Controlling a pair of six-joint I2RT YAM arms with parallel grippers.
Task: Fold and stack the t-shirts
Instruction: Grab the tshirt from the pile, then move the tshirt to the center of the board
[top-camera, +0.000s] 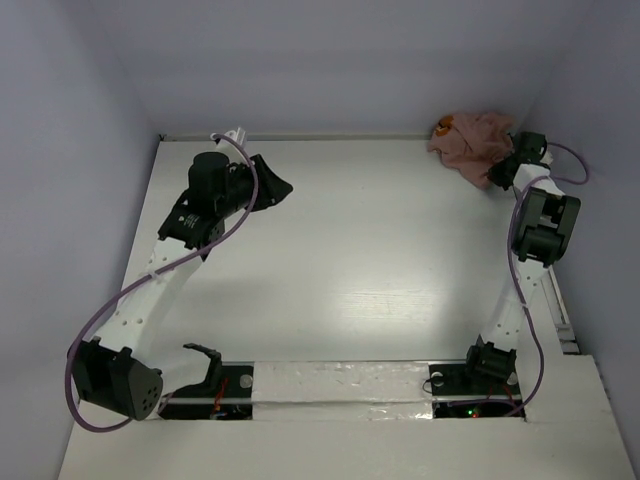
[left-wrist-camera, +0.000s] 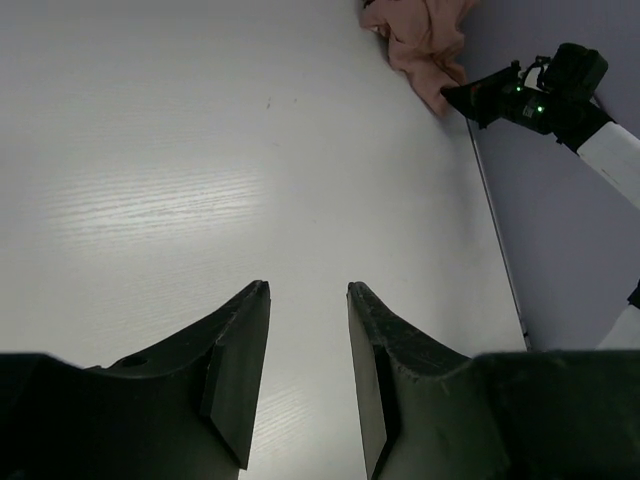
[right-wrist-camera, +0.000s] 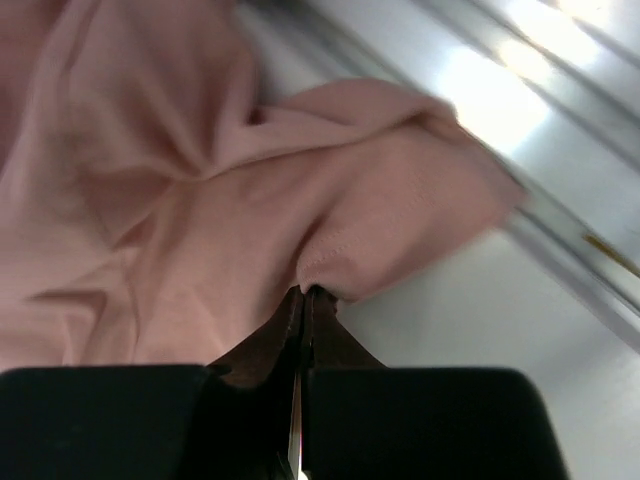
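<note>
The dusty-pink t-shirt (top-camera: 470, 143) lies crumpled in the far right corner of the table, with an orange print showing at its far left edge. It also shows in the left wrist view (left-wrist-camera: 420, 40) and fills the right wrist view (right-wrist-camera: 200, 190). My right gripper (top-camera: 503, 168) (right-wrist-camera: 308, 292) is shut on a fold at the shirt's near right edge. My left gripper (top-camera: 280, 188) (left-wrist-camera: 308, 288) is open and empty, hovering over the bare table at the far left, well apart from the shirt.
The white table (top-camera: 350, 260) is boxed in by pale walls at the back and both sides. A metal rail (right-wrist-camera: 560, 200) runs along the right wall beside the shirt. The arm bases sit at the near edge (top-camera: 340, 390).
</note>
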